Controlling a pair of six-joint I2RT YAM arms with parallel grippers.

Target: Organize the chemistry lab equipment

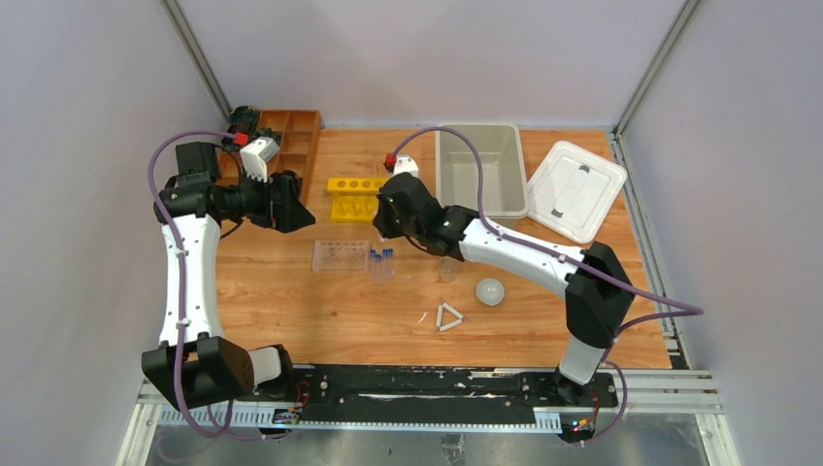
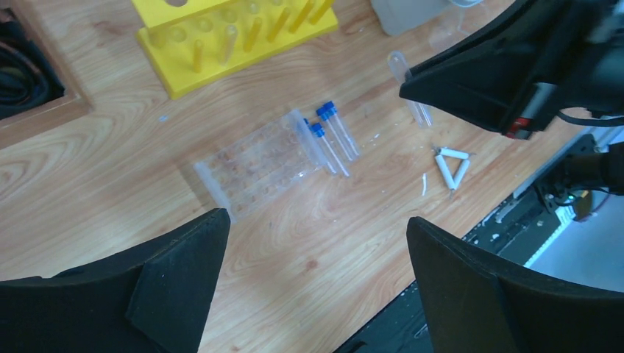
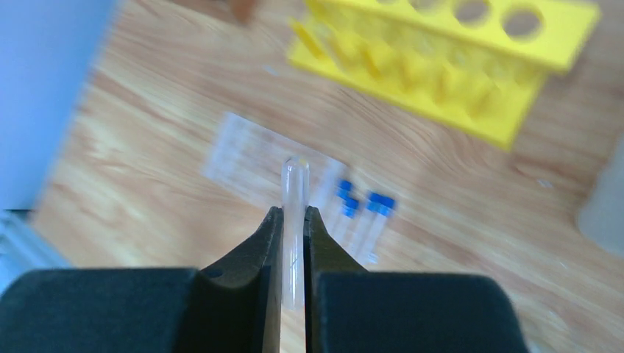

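My right gripper (image 3: 294, 213) is shut on a clear uncapped tube (image 3: 295, 184), held in the air above the table with its rounded end sticking out past the fingertips. Below it the clear plastic tube rack (image 1: 340, 254) lies flat, and the blue-capped tubes (image 1: 380, 262) lie against its right end. A small clear beaker (image 1: 446, 270), a white round dish (image 1: 490, 290) and a small white triangle (image 1: 448, 316) sit further right and nearer. Up at the left, my left gripper (image 2: 316, 218) hangs open above bare wood, holding nothing. In its view the held tube (image 2: 410, 92) shows beside the rack (image 2: 257, 165).
A yellow tube rack (image 1: 354, 197) stands behind the clear one. A grey bin (image 1: 478, 170) sits at the back with its white lid (image 1: 575, 189) lying to the right. The wooden compartment tray (image 1: 291, 136) is at the back left, near my left arm.
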